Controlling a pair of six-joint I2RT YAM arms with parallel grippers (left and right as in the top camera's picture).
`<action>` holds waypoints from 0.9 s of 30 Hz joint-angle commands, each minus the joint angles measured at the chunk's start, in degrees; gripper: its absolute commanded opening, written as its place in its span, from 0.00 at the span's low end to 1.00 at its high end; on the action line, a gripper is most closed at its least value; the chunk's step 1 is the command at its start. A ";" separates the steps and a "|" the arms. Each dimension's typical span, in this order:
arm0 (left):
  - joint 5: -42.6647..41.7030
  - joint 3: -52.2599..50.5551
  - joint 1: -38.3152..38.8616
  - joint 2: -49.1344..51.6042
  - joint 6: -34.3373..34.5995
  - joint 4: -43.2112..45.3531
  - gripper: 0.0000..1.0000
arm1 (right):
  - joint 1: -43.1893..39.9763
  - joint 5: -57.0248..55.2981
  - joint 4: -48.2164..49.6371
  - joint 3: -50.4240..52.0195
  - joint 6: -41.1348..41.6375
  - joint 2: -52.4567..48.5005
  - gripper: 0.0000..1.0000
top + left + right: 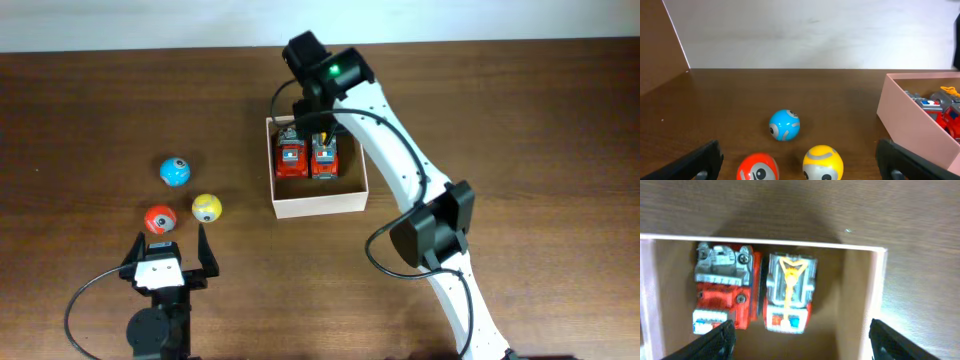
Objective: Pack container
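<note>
The cream-white cardboard container (318,204) sits mid-table and holds two red toy trucks (292,157) (325,157) side by side at its far end. My right gripper (800,345) hangs open and empty above the container, over the trucks (725,292) (789,292). A blue ball (174,171), a yellow ball (206,208) and a red ball (160,219) lie on the table left of the container. My left gripper (800,167) is open and empty just before the red ball (758,167) and yellow ball (823,162); the blue ball (784,125) lies beyond.
The container's near wall (912,117) shows at the right in the left wrist view. The right arm (420,210) stretches from the front right across to the container. A pale wall stands behind the brown table (520,120).
</note>
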State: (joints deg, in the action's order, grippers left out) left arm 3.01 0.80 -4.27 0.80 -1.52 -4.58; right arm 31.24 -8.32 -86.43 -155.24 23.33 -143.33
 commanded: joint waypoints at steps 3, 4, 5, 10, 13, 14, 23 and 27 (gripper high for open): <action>-0.66 -0.26 -0.28 -0.46 -0.90 -0.04 0.99 | -2.27 -6.34 -6.54 -12.39 -0.35 2.51 0.84; -0.63 -0.26 -0.28 -0.44 -0.90 -0.04 0.99 | -3.02 -6.95 -7.89 -14.05 -0.31 2.51 0.85; -0.63 -0.26 -0.28 -0.44 -0.90 -0.04 0.99 | -4.28 -8.02 -9.86 -16.11 0.37 2.51 0.86; -0.63 -0.26 -0.28 -0.46 -0.90 -0.04 0.99 | -11.41 -8.48 -10.91 -18.34 2.32 3.54 0.99; -0.63 -0.26 -0.28 -0.46 -0.90 -0.04 0.99 | -16.48 -8.44 -10.91 -18.34 4.22 3.56 0.99; -0.63 -0.26 -0.28 -0.46 -0.90 -0.04 0.99 | -18.14 -8.46 -10.91 -18.32 4.22 3.54 0.99; -0.63 -0.26 -0.28 -0.46 -0.90 -0.04 0.99 | -32.92 -8.13 -10.91 -18.29 3.98 3.45 0.99; -0.63 -0.26 -0.28 -0.46 -0.90 -0.04 0.99 | -37.64 -6.75 -10.88 -18.29 3.96 3.45 0.99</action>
State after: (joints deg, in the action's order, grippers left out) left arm 3.01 0.80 -4.27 0.78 -1.52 -4.58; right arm -3.81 -15.40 -96.97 -172.68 26.81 -141.53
